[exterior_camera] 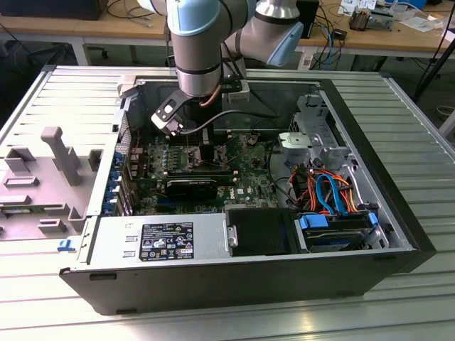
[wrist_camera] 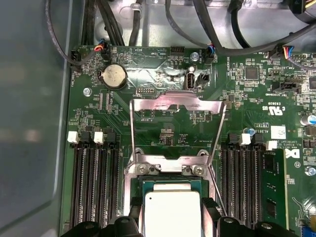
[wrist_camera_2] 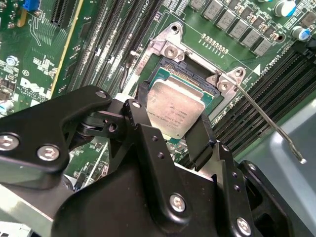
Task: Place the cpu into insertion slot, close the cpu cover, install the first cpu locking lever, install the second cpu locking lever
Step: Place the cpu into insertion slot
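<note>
Second wrist view: tool (wrist_camera_2: 173, 117) grips cpu (wrist_camera_2: 177, 107) | first wrist view: cover (wrist_camera: 175, 101) raised

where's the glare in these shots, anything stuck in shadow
First wrist view: pinkish-white glare streaks the top bar of the raised cpu cover; second wrist view: the cpu is evenly lit, only a soft sheen; exterior view: the motherboard lies in shade under the arm.

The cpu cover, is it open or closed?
Open. The cpu cover is swung back off the insertion slot, leaving the cpu uncovered.
</note>
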{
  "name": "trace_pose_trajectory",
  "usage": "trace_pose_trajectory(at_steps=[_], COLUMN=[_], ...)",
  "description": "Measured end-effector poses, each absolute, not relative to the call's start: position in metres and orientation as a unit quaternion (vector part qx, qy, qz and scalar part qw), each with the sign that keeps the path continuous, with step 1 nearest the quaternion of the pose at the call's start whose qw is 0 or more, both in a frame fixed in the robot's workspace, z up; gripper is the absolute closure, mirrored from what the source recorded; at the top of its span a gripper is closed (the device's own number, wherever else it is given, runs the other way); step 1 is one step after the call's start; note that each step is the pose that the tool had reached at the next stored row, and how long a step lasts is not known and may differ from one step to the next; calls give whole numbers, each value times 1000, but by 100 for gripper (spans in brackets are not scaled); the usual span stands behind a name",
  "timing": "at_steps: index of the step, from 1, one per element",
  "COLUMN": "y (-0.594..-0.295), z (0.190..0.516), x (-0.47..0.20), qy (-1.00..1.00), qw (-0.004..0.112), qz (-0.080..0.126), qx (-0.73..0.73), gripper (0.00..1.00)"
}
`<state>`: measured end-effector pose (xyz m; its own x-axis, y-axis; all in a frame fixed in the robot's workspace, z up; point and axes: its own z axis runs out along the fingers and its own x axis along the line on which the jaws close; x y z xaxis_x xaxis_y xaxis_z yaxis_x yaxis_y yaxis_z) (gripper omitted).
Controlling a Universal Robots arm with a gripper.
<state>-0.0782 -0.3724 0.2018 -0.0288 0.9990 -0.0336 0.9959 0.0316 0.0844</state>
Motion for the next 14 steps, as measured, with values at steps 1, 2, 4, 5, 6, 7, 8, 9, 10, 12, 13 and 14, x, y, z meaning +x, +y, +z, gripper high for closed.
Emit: trace_pose_trajectory(at_steps=[1,2,4,5,6,7,8,9,10,12,13,14], y=[-372,-372,-373,-373,-373,-372,-372,-372,-372,-372,-372,-372], z=[201,200,198,198,197,197,197,197,197,197,197,197], x=[-78,-78,-78,-78,-79,-78,-78,-78,-78,-78,-78,-78], qy=[717,717,717,717,717,717,717,717,717,717,717,717], qw=[42,42,42,42,42,42,42,42,42,42,42,42], qz=[19,19,18,18,18,18,19,19,19,19,19,18], qx=[696,696,696,696,696,696,696,696,696,696,696,696], gripper=[45,45,45,45,45,45,45,45,45,45,45,45])
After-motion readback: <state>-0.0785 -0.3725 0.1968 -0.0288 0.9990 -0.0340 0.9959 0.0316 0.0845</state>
